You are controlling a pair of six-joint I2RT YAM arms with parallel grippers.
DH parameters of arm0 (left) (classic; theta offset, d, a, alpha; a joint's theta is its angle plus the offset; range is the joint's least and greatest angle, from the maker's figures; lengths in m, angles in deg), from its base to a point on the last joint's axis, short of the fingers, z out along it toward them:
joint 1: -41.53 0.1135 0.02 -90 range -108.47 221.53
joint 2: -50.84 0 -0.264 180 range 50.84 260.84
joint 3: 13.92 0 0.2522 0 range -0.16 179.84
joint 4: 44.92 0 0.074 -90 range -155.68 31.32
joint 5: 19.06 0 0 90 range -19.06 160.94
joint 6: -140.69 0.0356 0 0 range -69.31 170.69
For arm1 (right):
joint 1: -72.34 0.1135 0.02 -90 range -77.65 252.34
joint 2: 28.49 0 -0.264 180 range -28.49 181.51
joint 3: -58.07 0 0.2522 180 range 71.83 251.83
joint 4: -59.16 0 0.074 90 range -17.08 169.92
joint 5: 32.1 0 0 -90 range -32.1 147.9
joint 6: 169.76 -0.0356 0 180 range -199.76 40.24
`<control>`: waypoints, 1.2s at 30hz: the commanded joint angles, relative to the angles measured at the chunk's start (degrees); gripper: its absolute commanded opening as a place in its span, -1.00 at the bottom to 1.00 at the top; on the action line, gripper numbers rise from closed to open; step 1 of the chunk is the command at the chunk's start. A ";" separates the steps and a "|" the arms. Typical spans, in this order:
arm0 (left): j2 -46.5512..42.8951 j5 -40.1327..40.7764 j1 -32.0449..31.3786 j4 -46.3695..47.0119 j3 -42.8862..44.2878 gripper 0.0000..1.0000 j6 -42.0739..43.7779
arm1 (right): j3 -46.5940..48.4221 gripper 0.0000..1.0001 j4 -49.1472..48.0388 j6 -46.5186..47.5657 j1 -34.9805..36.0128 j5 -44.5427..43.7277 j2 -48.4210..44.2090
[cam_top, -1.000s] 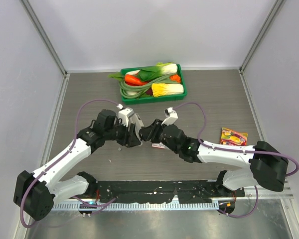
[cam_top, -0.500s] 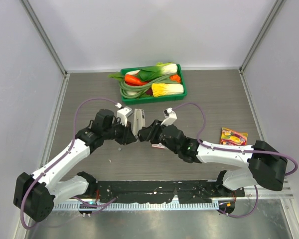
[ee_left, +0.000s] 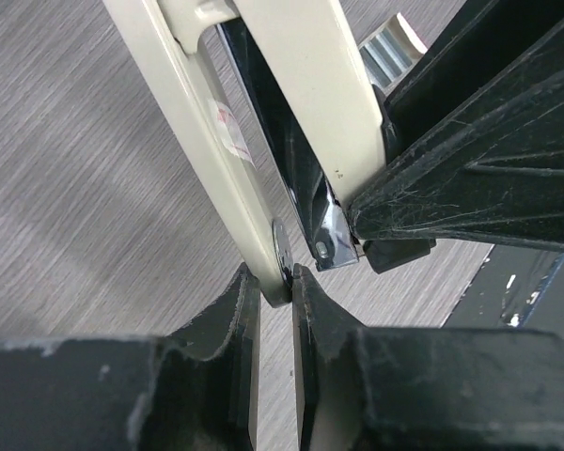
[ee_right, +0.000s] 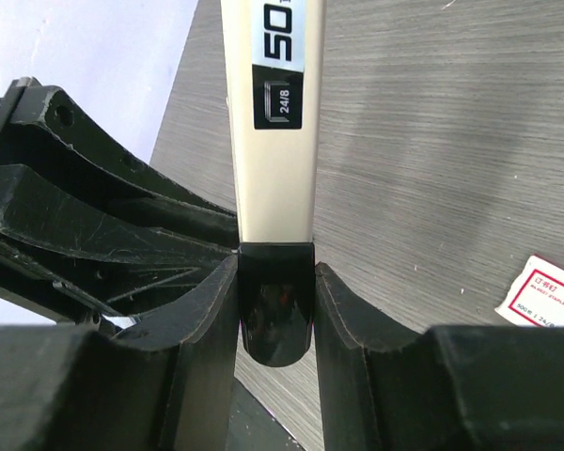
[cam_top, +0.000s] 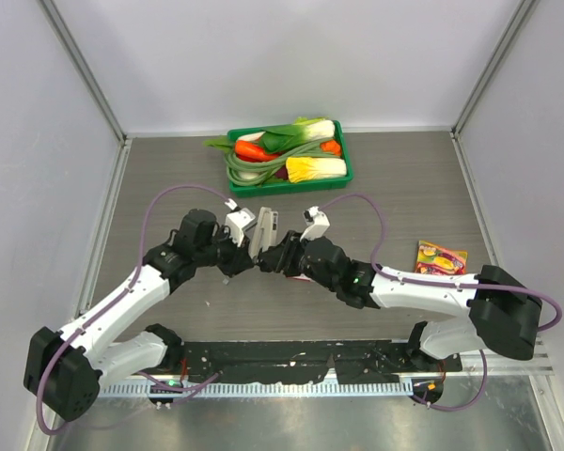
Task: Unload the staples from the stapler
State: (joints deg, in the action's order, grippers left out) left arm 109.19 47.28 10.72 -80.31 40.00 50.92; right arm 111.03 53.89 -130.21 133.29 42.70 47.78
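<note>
The stapler [cam_top: 265, 228] is held between the two pincers over the middle of the worktop [cam_top: 169, 178], just on the near side of a green tray [cam_top: 305, 187]. It is opened into a V, with its two limbs spreading toward the near side and its hinge end toward the far side.

The left pincer [cam_top: 247, 256] comes in from the left. In the left wrist view it is closed to a narrow gap, and its fingers [ee_left: 235, 319] pinch the thin edge of the lower limb beside a small round rivet. The pale beige limbs of the stapler [ee_left: 301, 85] rise away from that grip, with a dark channel and a bit of bright metal between them.

The right pincer [cam_top: 274, 256] comes in from the right and meets the left one almost tip to tip. In the right wrist view it is clamped on the stapler's rounded black end, one finger [ee_right: 207, 319] on each side. The beige top limb runs straight up from there and carries a label reading "50" and "24/8".

Whether the staples sit in the channel cannot be told.

A small white box with red print [ee_right: 545, 293] lies flat on the worktop to the right of the right pincer. The tray holds vegetables [cam_top: 291, 150]. A colourful packet [cam_top: 441, 256] lies well to the right.
</note>
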 commanded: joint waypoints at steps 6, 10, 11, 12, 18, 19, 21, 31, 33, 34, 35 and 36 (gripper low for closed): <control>-2.18 8.62 -0.39 4.31 -3.33 -0.86 12.77 | -0.35 -0.98 2.15 3.61 -1.62 0.17 -6.39; -2.19 10.47 -0.39 6.50 -4.65 -0.88 16.55 | -1.14 -0.99 3.91 4.14 -2.32 0.70 -7.89; -2.01 10.39 -0.31 6.77 -4.65 -0.88 16.99 | -1.14 -0.98 4.52 4.40 -2.50 1.05 -7.98; -1.84 10.39 -0.39 7.12 -4.74 -0.88 17.69 | -0.97 -0.99 4.87 4.58 -2.67 1.40 -7.89; 0.36 13.28 -0.92 10.99 -5.36 -0.90 27.97 | 1.66 -0.99 9.52 9.92 -4.08 8.78 -5.70; 0.71 13.90 -1.18 12.56 -5.97 -0.92 29.90 | 1.84 -0.99 10.23 10.72 -4.08 9.31 -5.52; 1.50 15.22 -1.80 14.76 -6.67 -0.95 35.07 | 1.84 -0.98 12.43 12.48 -4.08 10.02 -5.78; 3.09 19.00 -3.82 27.77 -15.45 -0.97 49.14 | -2.11 -0.99 20.69 18.64 -4.08 9.14 -12.63; 3.18 19.18 -4.08 29.96 -16.51 -0.96 50.48 | -2.99 -0.98 21.13 18.99 -4.17 9.49 -13.16; 3.26 19.26 -4.09 30.41 -17.22 -0.96 51.61 | -3.25 -0.99 21.14 19.08 -4.08 10.01 -13.25; 3.35 19.35 -4.26 30.76 -17.48 -0.95 52.41 | -3.60 -0.99 21.22 19.34 -4.08 10.28 -13.17; 3.44 19.70 -4.35 32.16 -17.92 -0.95 52.76 | -4.13 -0.98 21.31 19.34 -4.00 10.45 -12.90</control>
State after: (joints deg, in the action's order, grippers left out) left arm 112.25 63.89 6.88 -54.58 23.76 95.83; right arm 107.40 75.44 -113.19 129.86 55.72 36.35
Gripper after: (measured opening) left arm 0.182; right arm 0.385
